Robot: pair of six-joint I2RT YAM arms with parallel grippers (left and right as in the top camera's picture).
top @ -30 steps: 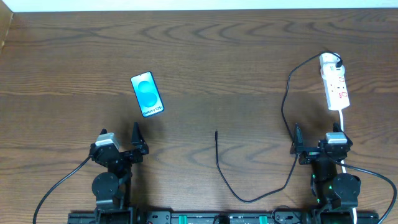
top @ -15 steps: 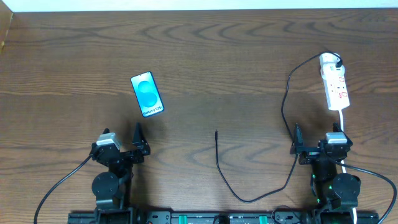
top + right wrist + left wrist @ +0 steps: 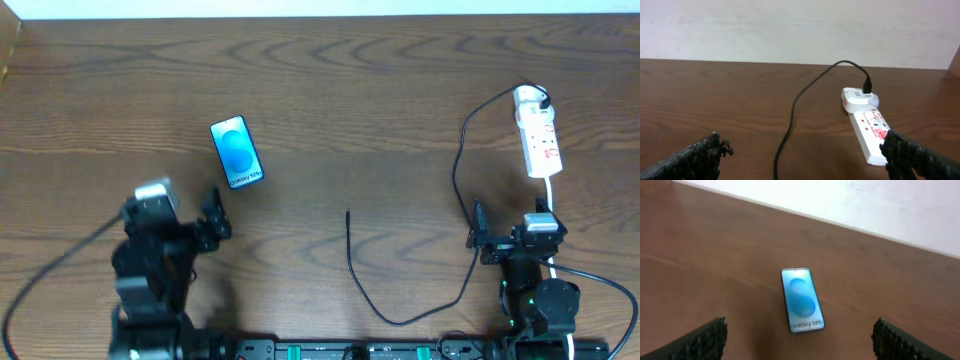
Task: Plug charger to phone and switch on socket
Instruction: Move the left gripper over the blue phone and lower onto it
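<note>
**Wide and empty, the left gripper [image 3: 799, 330] frames the phone [image 3: 801, 300], touching nothing.**
The right gripper [image 3: 802, 141] gapes just as empty, facing the socket [image 3: 867, 127] at the table's far right. The charger tip [image 3: 348, 213] lies mid-table, well apart from the phone. The best play looks like squaring to the phone's long edges and leaving its near end free for the plug.

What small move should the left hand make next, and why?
Probably the left hand should go forward and down to the phone. Its fingers are open, the phone lies ahead between them in the wrist view, and the charger lies loose on the table, apart from the phone.
</note>
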